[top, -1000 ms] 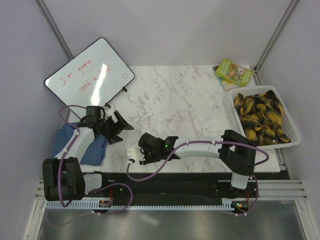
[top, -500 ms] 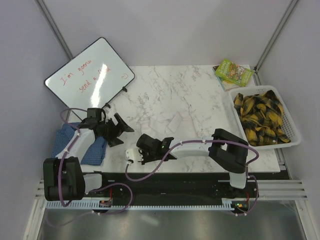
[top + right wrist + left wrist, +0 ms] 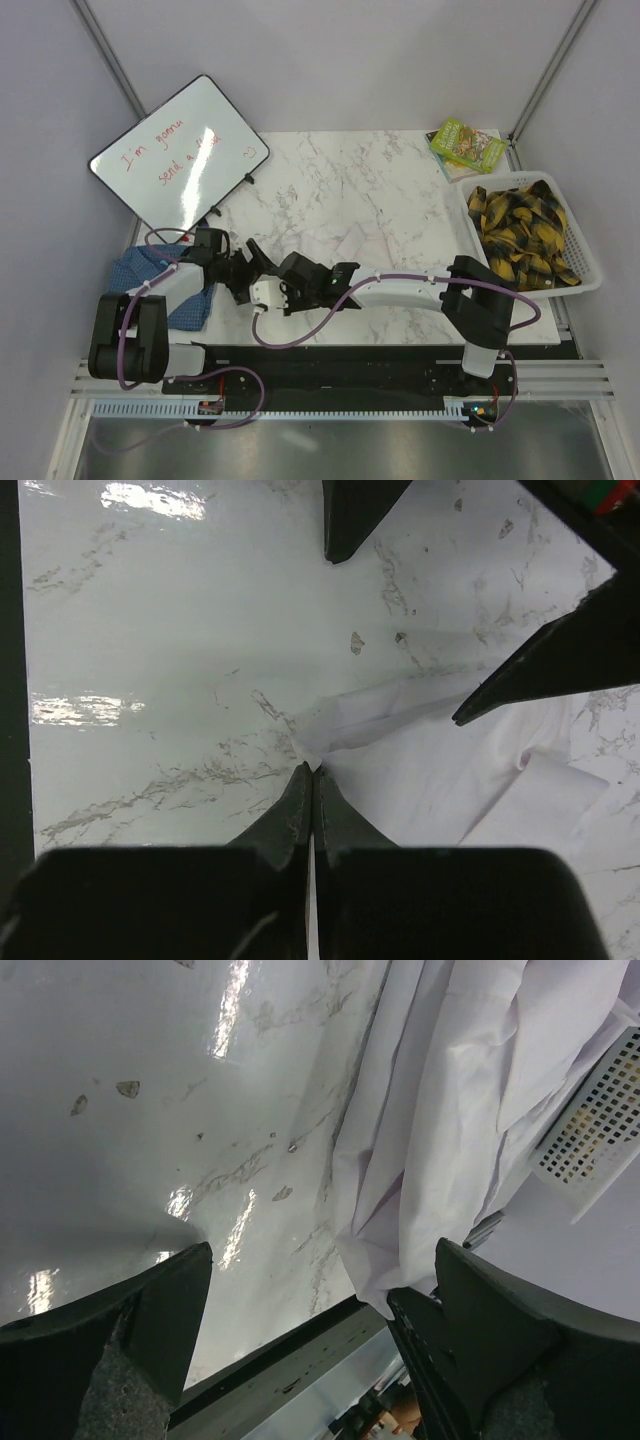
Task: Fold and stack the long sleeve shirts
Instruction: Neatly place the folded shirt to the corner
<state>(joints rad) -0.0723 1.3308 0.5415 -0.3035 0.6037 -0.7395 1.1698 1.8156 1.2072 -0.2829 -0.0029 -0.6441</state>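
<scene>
The plain white long sleeve shirt lies spread on the white marble-pattern table, at its middle. One corner points toward the near left. The folds run from that corner diagonally toward the far right. The full outline cannot be told against the pale tabletop.

The right gripper has its fingers pressed together on that corner's edge. The left gripper is just beside it, with its fingers wide apart. Whether they touch the cloth cannot be told.

The blue fine-check long sleeve shirt lies folded at the table's left edge.

The white perforated plastic basket at the right edge holds a yellow and black plaid cloth.
</scene>
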